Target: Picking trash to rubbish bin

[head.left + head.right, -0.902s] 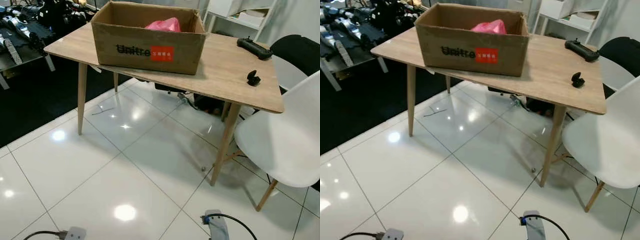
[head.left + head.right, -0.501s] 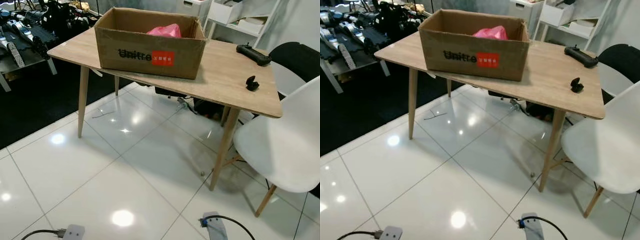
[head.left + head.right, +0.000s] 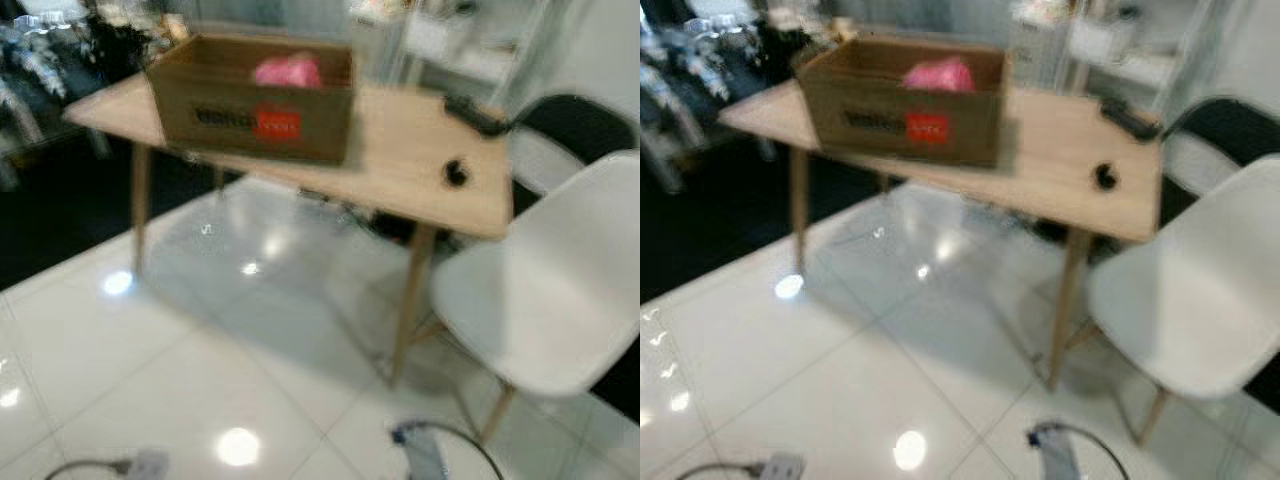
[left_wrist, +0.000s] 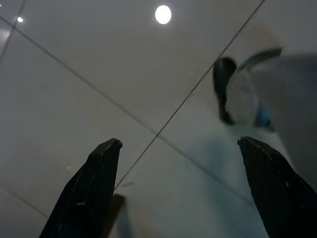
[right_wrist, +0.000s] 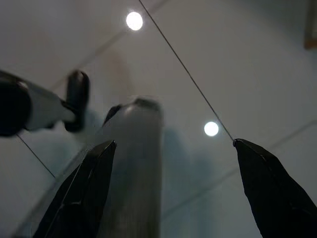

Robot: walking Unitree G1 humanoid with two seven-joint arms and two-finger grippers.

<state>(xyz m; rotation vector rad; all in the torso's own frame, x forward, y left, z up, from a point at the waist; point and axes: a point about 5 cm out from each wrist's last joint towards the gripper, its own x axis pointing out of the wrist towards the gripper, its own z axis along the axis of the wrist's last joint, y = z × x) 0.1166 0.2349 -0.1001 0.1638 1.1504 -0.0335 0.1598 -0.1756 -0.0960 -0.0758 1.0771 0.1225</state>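
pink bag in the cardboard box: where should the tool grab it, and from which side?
Grip the bunched top of the pink bag, coming down through the open top of the cardboard box. The box walls close off every side, and only the bag's crumpled crest rises near the rim. Frames are blurred, so finer detail is unclear.

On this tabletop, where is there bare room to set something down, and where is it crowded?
The wooden table has a bare stretch between the cardboard box and the small black object, reaching to the front edge. The box, with a pink bag inside, takes up the robot's left end. The far right corner holds a black controller.
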